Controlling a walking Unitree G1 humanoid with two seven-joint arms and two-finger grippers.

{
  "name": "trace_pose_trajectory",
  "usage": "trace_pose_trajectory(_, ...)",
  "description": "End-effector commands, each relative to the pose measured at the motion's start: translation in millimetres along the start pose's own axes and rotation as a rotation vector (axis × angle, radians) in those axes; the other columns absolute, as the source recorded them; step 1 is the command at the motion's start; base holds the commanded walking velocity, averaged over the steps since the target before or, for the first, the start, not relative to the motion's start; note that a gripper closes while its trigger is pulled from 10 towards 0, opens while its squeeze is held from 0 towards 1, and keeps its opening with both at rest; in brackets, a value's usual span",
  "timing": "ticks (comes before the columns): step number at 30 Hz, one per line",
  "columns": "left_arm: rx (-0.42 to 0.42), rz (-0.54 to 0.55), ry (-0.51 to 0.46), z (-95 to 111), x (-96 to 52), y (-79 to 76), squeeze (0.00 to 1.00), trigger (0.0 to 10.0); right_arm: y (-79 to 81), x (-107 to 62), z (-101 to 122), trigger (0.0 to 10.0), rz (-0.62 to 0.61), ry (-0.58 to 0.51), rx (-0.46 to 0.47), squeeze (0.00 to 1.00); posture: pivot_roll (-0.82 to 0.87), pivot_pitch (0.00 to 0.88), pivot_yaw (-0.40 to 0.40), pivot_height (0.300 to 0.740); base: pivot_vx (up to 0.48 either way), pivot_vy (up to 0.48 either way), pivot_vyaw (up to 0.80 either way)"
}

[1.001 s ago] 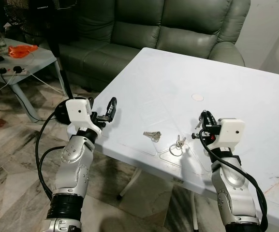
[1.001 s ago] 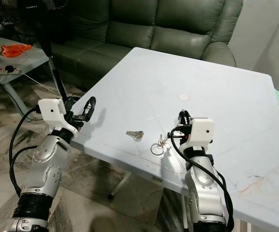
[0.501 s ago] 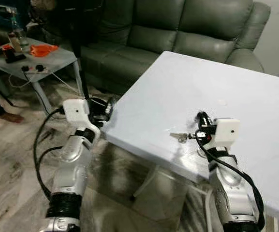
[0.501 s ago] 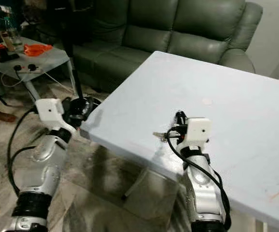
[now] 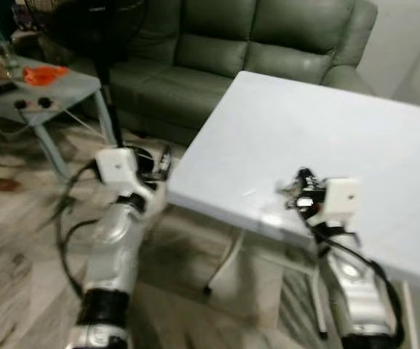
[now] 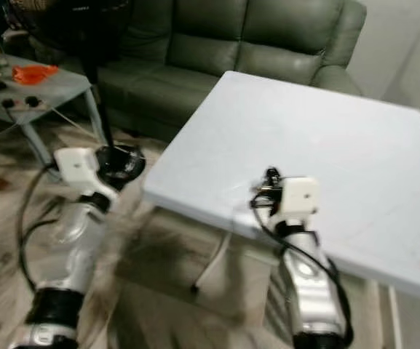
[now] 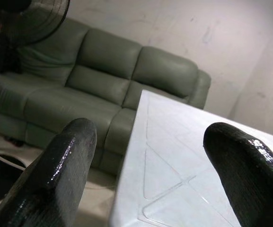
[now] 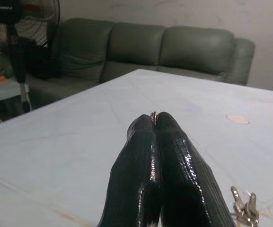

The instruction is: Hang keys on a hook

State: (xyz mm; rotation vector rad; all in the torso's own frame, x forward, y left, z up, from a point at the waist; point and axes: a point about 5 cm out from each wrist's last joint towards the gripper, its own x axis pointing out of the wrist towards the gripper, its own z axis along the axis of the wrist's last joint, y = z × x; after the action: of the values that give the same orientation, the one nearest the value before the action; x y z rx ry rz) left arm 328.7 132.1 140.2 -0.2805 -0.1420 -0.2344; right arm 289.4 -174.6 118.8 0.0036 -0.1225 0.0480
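Right wrist view: right end effector (image 8: 154, 124) pinched together on a metal ring, keys (image 8: 243, 208) lying beside on the tabletop (image 8: 79, 142). Left end effector (image 7: 145, 156) spread apart; sofa (image 7: 103, 71) and fan (image 8: 22, 33) behind.

Both eye views are motion-blurred. Near the table's (image 5: 355, 138) front edge, the keys (image 5: 290, 190) at the right gripper (image 5: 302, 190) are a smear; count and shape cannot be told. In the right wrist view a metal bit (image 8: 153, 114) pokes out between the pressed fingertips, the rest hidden by the fingers (image 8: 145, 165); more keys (image 8: 242, 205) are cut by the picture's edge. Left gripper's (image 7: 150, 170) fingers run off frame. Fan (image 7: 18, 23) cropped. Side-table items (image 5: 20, 73) blurred but recognisable.
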Motion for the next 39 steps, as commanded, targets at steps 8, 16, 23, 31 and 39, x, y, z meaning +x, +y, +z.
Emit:
trace_pose_trajectory(8, 0.021, 0.017, -0.019, 5.3, 0.9, 3.9, 0.00, 10.0, 3.7, 3.7, 7.4, 10.0, 0.017, -0.028, -0.006, 0.00, -0.02, 0.000, -0.049, 0.740, 0.000, 0.279, 0.00)
trace_pose_trajectory(16, 0.023, 0.015, -0.018, 4.2, 0.4, 3.1, 0.00, 10.0, 3.6, 3.3, 7.5, 10.0, 0.019, -0.028, -0.010, 0.00, -0.02, 0.000, -0.052, 0.740, 0.000, 0.000, 0.00)
trace_pose_trajectory(23, 0.024, 0.015, -0.022, 4.2, 0.7, 2.3, 0.00, 10.0, 2.9, 3.8, 7.2, 10.0, 0.015, -0.021, -0.009, 0.00, -0.02, 0.000, -0.052, 0.740, 0.000, 0.000, 0.00)
trace_pose_trajectory(31, 0.024, 0.021, -0.019, 4.2, 1.8, 2.3, 0.00, 10.0, 2.2, 5.7, 5.3, 10.0, 0.009, 0.001, -0.014, 0.00, -0.02, 0.000, -0.047, 0.740, 0.000, 0.000, -0.66)
trace_pose_trajectory(39, 0.062, 0.002, -0.012, 3.0, 4.0, -1.5, 0.00, 10.0, 3.4, 8.7, 5.0, 10.0, 0.010, 0.011, -0.010, 0.00, -0.02, 0.000, -0.044, 0.740, 0.000, 0.000, -0.72)
